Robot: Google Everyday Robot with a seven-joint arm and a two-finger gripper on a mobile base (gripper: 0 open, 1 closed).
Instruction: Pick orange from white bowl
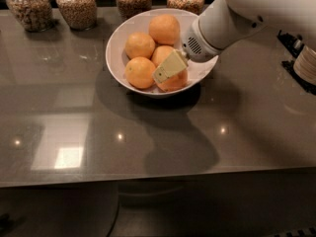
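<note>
Jaws are open above orange (178, 83) in white bowl (113, 58).

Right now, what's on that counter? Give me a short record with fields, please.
Surface: dark glossy counter
Bowl: white bowl, wide and shallow
Gripper: gripper inside the bowl, over the front-right orange
Rest of fruit: four other oranges, left of and behind it
Back edge: four glass jars of grain

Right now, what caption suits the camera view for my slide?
Robot gripper at the front-right orange in the white bowl, on a grey table.
</note>
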